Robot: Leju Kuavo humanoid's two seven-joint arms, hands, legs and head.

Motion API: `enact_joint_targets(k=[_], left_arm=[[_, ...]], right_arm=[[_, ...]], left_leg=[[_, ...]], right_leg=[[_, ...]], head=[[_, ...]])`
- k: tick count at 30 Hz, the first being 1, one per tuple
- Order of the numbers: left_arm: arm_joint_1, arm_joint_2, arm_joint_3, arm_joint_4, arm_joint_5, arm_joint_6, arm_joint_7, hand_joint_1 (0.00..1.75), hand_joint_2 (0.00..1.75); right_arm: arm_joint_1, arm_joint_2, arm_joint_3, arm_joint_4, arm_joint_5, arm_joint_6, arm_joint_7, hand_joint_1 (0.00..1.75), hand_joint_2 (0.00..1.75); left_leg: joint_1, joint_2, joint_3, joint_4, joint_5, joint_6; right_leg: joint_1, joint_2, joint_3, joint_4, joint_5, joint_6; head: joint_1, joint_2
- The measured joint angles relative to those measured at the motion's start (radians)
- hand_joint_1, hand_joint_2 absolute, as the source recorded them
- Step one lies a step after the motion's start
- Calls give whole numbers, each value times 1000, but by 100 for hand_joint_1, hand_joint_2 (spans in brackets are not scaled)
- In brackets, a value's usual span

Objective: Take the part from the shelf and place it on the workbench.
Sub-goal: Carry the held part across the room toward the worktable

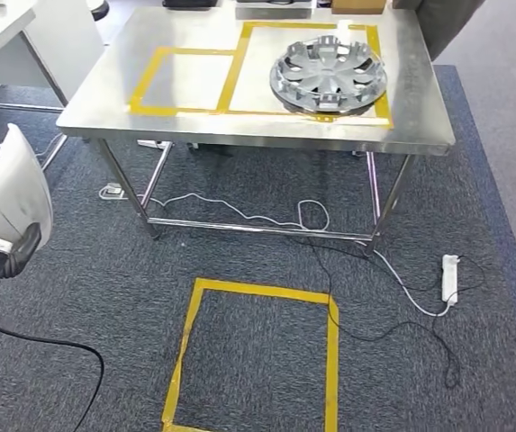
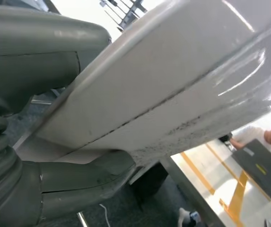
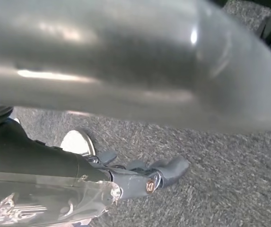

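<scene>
The left hand (image 2: 37, 142) clamps a white curved part (image 2: 169, 85) between its thick grey thumb and the fingers below; in the head view this part (image 1: 15, 184) sits low on the left, above the dark carpet. The right hand (image 3: 137, 175) hangs over the carpet with fingers stretched out, holding nothing. Further off, a silver wheel cover (image 1: 328, 74) lies on the steel workbench (image 1: 255, 130) inside yellow tape.
</scene>
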Motion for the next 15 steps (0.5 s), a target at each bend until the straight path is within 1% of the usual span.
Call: enact_joint_targets(k=[1,2,3,4,5,6,7,8,9,10,11,12,13,14,15], left_arm=[[-1,-1,-1,0,-2,1,-1,175,175],[-1,-3,-2,-1,-4,3,-2,175,175],[-2,-4,-3,-1,-6,4,-2,175,175],[-2,-6,-5,-1,-8,5,-3,175,175],[-2,-6,-6,-1,-9,6,-3,175,175],[-1,-6,-7,-1,-8,7,-3,175,175],[1,-6,-7,-1,-9,7,-3,175,175],[2,-6,-7,-1,-9,8,-3,175,175],[3,-6,-7,-1,-10,8,-3,175,175],[3,-6,-7,-1,-11,9,-3,175,175],[3,-6,-7,0,-12,10,-3,175,175],[2,-7,-8,0,-13,12,-3,175,175],[2,-8,-9,1,-14,14,-1,175,175],[2,-8,-9,1,-16,17,1,175,175],[2,-10,-10,2,-19,21,3,175,175]], right_arm=[[-1,-1,0,0,0,-1,-1,0,0],[-3,-2,0,-1,0,-2,-1,0,0],[-4,-3,0,-2,0,-2,-2,0,0],[-5,-4,0,-2,-1,-3,-3,0,0],[-4,-4,0,-3,-1,-4,-4,0,0],[-3,-4,0,-3,-1,-4,-4,0,0],[-1,-4,0,-3,-1,-4,-4,0,0],[2,-4,0,-3,-2,-4,-4,0,0],[3,-4,0,-3,-1,-5,-4,0,0],[5,-3,0,-3,-1,-6,-4,0,0],[6,-3,0,-3,-1,-7,-4,0,0],[7,-2,0,-2,0,-8,-3,0,0],[7,-1,0,-2,0,-9,-1,0,0],[7,-1,0,-1,0,-11,1,0,0],[6,-1,0,-1,0,-12,3,0,0]], left_leg=[[5,1,3,5,8,-8],[9,3,-7,31,27,-11],[9,6,-37,81,50,-12],[7,10,-84,147,65,-11],[1,13,-137,215,60,-7],[-6,14,-189,268,31,-3],[-13,14,-231,297,-12,1],[-20,14,-260,303,-55,5],[-26,14,-278,286,-85,11],[-33,14,-285,251,-85,18],[-39,15,-285,201,-41,26],[-44,16,-285,137,41,36],[-49,14,-282,79,130,43],[-51,12,-280,37,205,48],[-52,9,-279,15,244,48]], right_leg=[[6,3,8,4,-3,-14],[9,6,18,3,-9,-26],[13,9,30,1,-16,-36],[16,11,44,-5,-24,-45],[18,12,60,-11,-33,-52],[21,13,78,-18,-43,-57],[23,14,99,-25,-55,-60],[24,16,123,-30,-69,-61],[24,19,148,-34,-86,-61],[24,21,174,-36,-103,-59],[23,23,195,-39,-119,-57],[24,27,216,-38,-135,-51],[26,30,231,-38,-151,-45],[30,33,245,-41,-168,-39],[34,36,260,-49,-185,-34]], head=[[-5,0],[-7,0],[-9,0],[-12,0],[-14,0],[-17,0],[-18,0],[-20,0],[-20,0],[-20,0],[-22,0],[-26,0],[-32,0],[-36,0],[-39,0]])
